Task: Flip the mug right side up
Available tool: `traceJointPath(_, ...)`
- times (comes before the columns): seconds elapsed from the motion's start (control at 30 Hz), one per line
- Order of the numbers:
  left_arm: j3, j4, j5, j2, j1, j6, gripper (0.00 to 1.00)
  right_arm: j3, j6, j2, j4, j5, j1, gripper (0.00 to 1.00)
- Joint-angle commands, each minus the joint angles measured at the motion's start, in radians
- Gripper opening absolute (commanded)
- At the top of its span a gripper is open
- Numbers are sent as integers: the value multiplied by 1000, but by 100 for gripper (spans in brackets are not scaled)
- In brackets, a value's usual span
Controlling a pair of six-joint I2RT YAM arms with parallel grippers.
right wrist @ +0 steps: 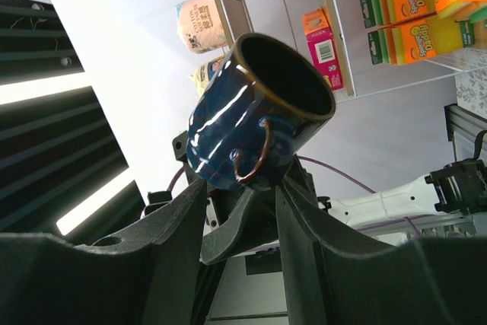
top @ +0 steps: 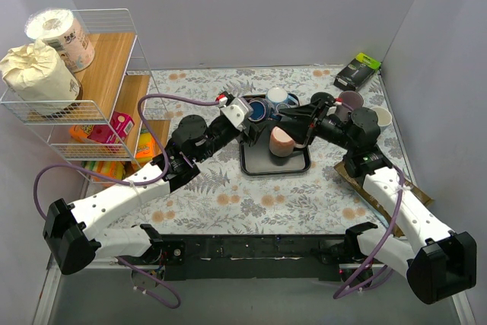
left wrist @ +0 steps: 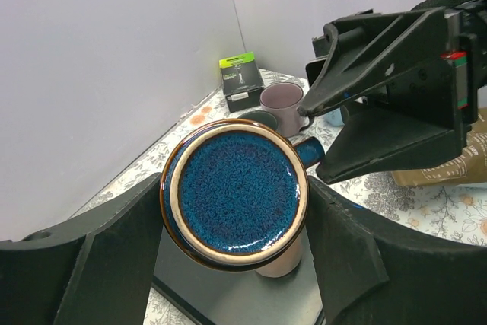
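Above the black tray (top: 255, 167), where 1 pink cup (top: 281, 142) sits, the left gripper (left wrist: 234, 192) pinches the blue mug (right wrist: 251, 112) by its sides. The mug is held in the air, tilted, with its mouth facing down. That gripper's 2 fingers are spread either side of the handle; I cannot tell if they touch it. Beyond stands 1 purple mug (left wrist: 281, 100).

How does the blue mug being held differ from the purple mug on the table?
The blue mug is glossy dark blue, brown-rimmed; the purple mug is plain mauve. The blue mug hangs tilted in the air, clamped by the left end effector; the purple mug stands upright on the table, untouched. Both have a handle.
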Motion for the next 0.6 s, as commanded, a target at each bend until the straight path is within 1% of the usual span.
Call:
traceJointPath(0.0, -2, 87, 3, -56, -3, 20, 0, -25, 19, -4, 40, 34, 4, 48)
traceJointPath(0.33, -10, 107, 3, -58, -4, 15, 0, -40, 40, 11, 89, 69, 15, 48)
traceJointPath(0.57, -9, 122, 5, -41, -12, 17, 0, -19, 48, 40, 128, 86, 38, 46)
